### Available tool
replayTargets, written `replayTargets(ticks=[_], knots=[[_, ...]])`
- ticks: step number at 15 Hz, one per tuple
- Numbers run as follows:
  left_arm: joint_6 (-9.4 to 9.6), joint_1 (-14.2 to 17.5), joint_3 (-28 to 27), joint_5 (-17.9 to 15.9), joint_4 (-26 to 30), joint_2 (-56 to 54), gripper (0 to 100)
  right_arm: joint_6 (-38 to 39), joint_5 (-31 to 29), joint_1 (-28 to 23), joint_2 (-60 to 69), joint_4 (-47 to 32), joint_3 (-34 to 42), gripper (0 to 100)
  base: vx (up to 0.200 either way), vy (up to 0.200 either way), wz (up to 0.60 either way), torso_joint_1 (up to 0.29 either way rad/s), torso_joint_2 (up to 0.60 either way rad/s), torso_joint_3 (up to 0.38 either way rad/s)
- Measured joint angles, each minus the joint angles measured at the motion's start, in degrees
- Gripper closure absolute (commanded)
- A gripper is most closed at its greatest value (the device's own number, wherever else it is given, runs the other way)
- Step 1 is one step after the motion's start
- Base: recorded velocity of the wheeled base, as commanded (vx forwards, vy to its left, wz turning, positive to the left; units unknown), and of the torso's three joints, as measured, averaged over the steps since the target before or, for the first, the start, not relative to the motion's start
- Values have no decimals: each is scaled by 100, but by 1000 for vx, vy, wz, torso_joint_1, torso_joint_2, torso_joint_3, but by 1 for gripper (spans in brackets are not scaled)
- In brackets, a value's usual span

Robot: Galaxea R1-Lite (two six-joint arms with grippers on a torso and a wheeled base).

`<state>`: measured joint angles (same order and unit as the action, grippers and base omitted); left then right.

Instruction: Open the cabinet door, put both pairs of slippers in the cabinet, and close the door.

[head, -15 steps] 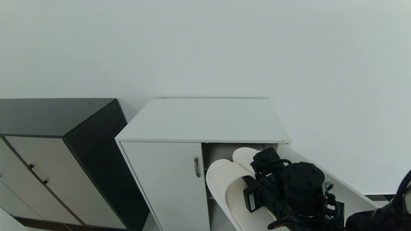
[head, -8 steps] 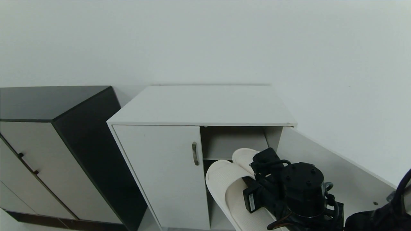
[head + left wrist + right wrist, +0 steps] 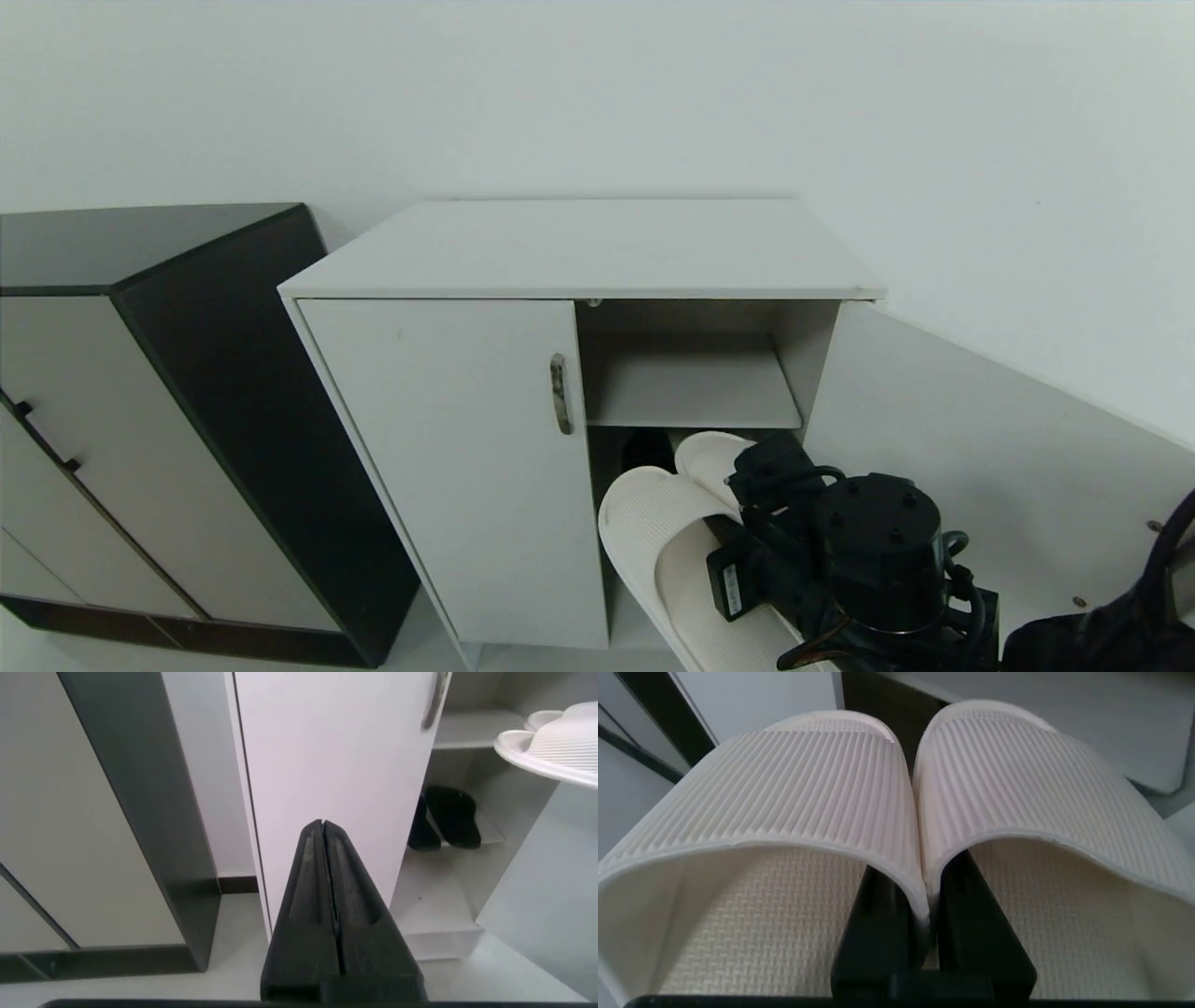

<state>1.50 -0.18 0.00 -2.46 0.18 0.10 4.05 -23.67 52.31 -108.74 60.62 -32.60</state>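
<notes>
The white cabinet (image 3: 597, 247) has its left door (image 3: 448, 448) closed and its right door (image 3: 980, 448) swung wide open. Inside are a bare shelf (image 3: 691, 387) and, on a lower level, a pair of black slippers (image 3: 448, 817). My right gripper (image 3: 920, 919) is shut on a pair of white slippers (image 3: 653, 523), pinching their inner walls together. It holds them just in front of the open compartment, toes toward it. My left gripper (image 3: 322, 831) is shut with nothing in it and hangs low before the closed left door.
A dark cabinet (image 3: 187, 373) with pale doors stands close on the left of the white one. A metal handle (image 3: 559, 394) sits on the closed door's inner edge. The open door bounds the space on the right.
The whole head picture has shifted, so the camera has moved; more of the cabinet's inside now shows. The right gripper and its white slippers keep their place in the picture.
</notes>
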Motion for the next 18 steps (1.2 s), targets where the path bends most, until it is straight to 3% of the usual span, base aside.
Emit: replayTargets(ticks=[12, 18], knots=[[-2, -4, 0, 1, 6, 0, 100, -2, 13, 2, -123, 20, 38, 100, 0, 0, 0, -78, 441, 354], [-2, 2, 0, 0, -2, 0, 100, -28, 9, 0, -184, 260, 90, 100, 0, 0, 0, 1, 56, 53]])
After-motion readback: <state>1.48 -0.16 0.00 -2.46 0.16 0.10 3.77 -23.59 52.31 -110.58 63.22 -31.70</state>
